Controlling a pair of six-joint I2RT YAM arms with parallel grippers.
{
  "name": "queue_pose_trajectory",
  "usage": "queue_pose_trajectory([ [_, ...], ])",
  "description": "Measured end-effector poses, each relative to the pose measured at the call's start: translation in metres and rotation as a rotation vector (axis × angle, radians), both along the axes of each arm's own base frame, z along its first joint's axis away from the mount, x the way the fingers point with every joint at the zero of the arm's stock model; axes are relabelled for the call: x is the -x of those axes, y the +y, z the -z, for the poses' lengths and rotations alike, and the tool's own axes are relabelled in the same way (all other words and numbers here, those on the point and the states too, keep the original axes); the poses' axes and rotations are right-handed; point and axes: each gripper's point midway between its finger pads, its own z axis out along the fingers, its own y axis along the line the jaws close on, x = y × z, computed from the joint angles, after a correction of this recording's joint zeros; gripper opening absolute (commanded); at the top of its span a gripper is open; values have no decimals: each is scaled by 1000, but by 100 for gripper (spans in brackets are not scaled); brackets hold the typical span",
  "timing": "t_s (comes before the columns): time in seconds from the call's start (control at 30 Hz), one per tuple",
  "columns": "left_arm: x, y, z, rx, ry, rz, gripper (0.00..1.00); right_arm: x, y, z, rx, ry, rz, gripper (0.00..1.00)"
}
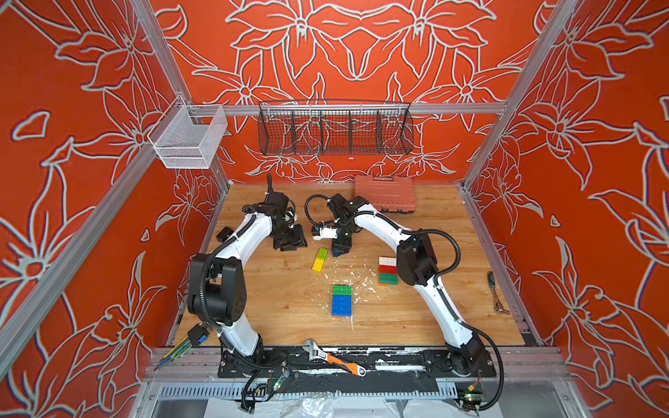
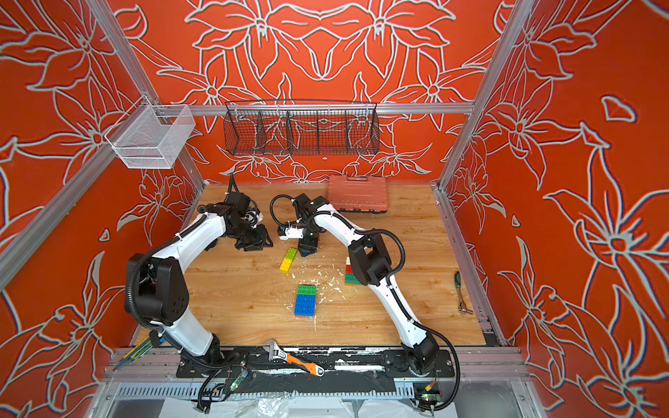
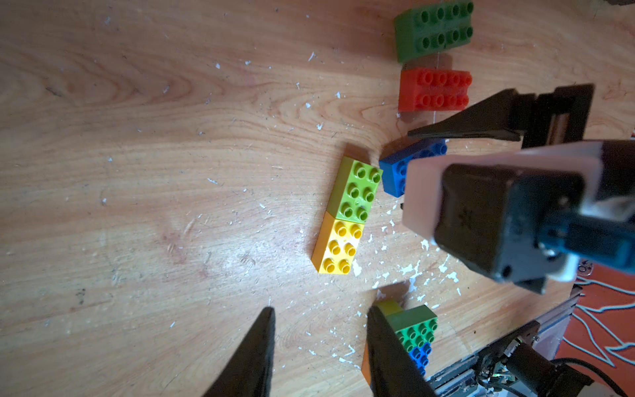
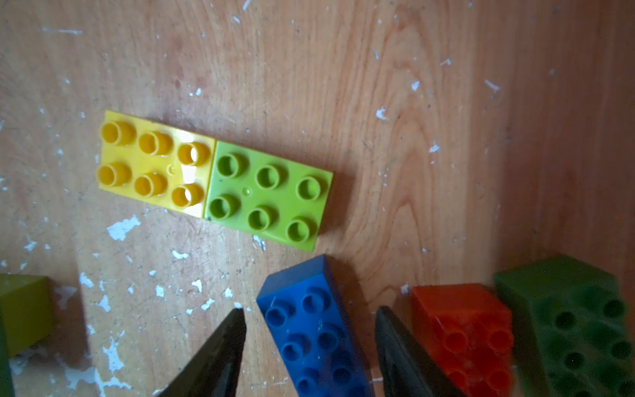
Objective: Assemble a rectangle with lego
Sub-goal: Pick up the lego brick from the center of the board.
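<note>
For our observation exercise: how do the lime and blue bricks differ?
The lime brick butts end to end against the yellow brick; the blue brick joins nothing. The blue brick lies between the open right jaws; the lime brick lies outside them. Both sit studs-up on the table.

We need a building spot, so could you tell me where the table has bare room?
The tabletop is bare between the left arm and the green-and-blue block, and between the right arm and the green-handled tool. It is crowded mid-table, where the right end effector straddles a blue brick beside the lime-and-yellow pair.
</note>
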Motion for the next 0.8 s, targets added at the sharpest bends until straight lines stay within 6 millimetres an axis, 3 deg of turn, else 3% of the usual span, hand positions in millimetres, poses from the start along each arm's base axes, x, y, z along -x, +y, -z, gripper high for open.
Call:
queue_pose_trajectory([
  [0.17,5,1,5,-2,16,-1,43,-4,1,2,16,-30,-1,51],
  [0.53,12,8,5,-2,19,-23,43,-9,2,7,31,-63,1,50],
  [0.8,14,11,4,-2,17,-30,43,-7,1,10,37,-55,4,32],
])
